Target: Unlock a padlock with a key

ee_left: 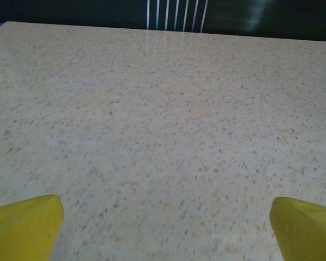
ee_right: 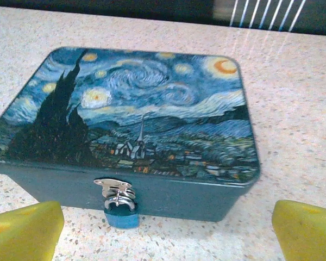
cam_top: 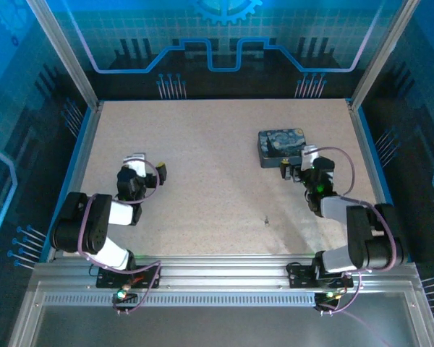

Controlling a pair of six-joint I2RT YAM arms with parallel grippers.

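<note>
Hanging at front of tin (ee_right: 152, 109), padlock (ee_right: 121, 216); right gripper (ee_right: 167, 232) apart, left gripper (ee_left: 165, 228) apart

Top external: high above, looking down, tin (cam_top: 282, 147) distant. Right wrist: low, close before tin's front (shared with top). Left wrist: low over tabletop (ee_left: 163, 119).

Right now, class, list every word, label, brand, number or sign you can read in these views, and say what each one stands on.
None can be read.
The rectangular dark-blue tin carries only a swirling starry-night painting, no lettering.
The small blue padlock hanging from its metal hasp is too blurred to show any marking.
The blue back wall bears a gear and line patterns, not words.
</note>
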